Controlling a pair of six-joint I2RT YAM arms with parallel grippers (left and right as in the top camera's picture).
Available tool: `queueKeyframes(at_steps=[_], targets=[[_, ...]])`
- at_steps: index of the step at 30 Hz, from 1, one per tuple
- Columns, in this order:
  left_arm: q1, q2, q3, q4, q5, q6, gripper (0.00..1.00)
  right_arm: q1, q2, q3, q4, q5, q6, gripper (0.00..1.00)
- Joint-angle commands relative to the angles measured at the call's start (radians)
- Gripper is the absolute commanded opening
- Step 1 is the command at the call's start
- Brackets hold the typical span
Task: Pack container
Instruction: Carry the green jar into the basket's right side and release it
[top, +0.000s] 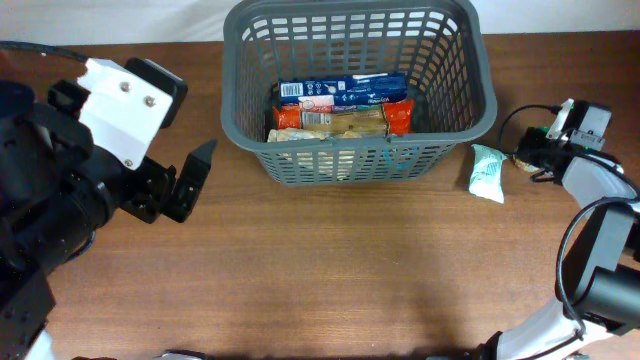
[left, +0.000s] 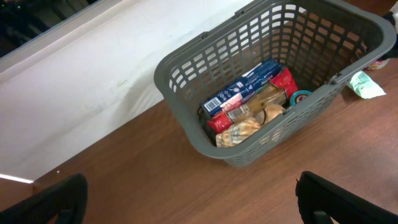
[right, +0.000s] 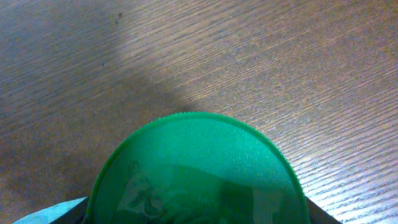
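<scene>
Under the right wrist alone, a green lid (right: 199, 171) shows; left gripper (left: 196, 202) wide, right gripper (top: 530, 152) unclear.

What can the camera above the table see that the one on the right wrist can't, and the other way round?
Only overhead: the grey basket with a blue packet and other packets inside, plus the left arm and the right arm. Only right wrist: a green round lid seen close up, filling the lower half of the frame. Both: the brown wooden table.
</scene>
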Motion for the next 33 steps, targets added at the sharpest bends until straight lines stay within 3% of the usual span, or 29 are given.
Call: queueKeyframes(at_steps=[1,4,12,16,19,27,33], targets=[[0.005,-0.005,-0.001,0.000,0.011,-0.010,0.99,0.001,0.004,0.067,-0.022,0.005,0.007,0.52],[0.005,-0.005,-0.001,0.000,0.011,-0.010,0.99,0.002,-0.019,0.144,-0.085,0.005,0.007,0.51],[0.004,-0.005,-0.001,0.000,0.011,-0.010,0.99,0.074,-0.050,0.737,-0.541,0.012,-0.023,0.51],[0.004,-0.005,-0.001,0.000,0.011,-0.010,0.99,0.196,-0.050,1.140,-0.743,0.031,-0.023,0.47],[0.004,-0.005,-0.001,0.000,0.011,-0.010,0.99,0.311,-0.050,1.281,-0.811,0.031,-0.023,0.46],[0.004,-0.005,-0.001,0.000,0.011,-0.010,0.99,0.647,-0.029,1.318,-0.839,0.031,-0.019,0.46],[0.004,-0.005,-0.001,0.000,0.011,-0.010,1.00,0.695,0.063,1.314,-0.958,0.050,0.084,0.45]])
